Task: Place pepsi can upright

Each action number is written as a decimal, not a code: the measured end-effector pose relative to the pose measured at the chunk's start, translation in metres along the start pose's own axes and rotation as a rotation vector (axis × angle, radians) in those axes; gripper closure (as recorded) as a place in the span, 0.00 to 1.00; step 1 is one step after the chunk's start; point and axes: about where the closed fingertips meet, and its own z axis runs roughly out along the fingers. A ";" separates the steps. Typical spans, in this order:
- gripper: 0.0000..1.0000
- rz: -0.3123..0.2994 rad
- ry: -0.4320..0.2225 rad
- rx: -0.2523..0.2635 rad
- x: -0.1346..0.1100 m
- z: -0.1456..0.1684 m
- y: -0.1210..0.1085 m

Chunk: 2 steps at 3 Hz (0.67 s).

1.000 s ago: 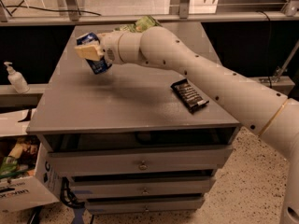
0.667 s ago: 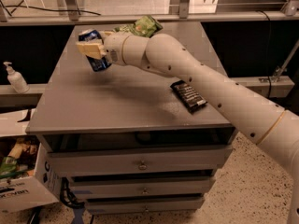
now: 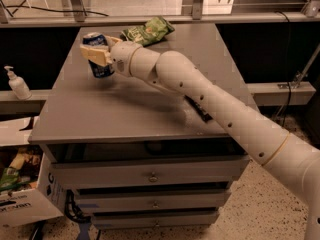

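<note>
The pepsi can [image 3: 98, 54], dark blue with white markings and a silver top, is nearly upright, tilted slightly, over the far left part of the grey tabletop [image 3: 90, 114]. My gripper [image 3: 97, 54] is shut on the pepsi can, with one tan finger [image 3: 95, 55] across its front. I cannot tell whether the can's base touches the table. My white arm [image 3: 210, 99] reaches in from the lower right.
A green snack bag [image 3: 148, 31] lies at the back of the table beside my wrist. A flat black candy bar [image 3: 200, 110] shows partly under my arm at the right. A soap bottle [image 3: 18, 84] stands on a ledge at left. A box [image 3: 20, 194] of items sits on the floor.
The gripper has kept the can in about the same place, and the can has turned from a strong tilt to nearly upright.
</note>
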 end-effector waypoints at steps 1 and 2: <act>1.00 0.006 -0.003 -0.004 0.006 0.003 0.003; 1.00 -0.008 0.022 -0.006 0.010 0.002 0.004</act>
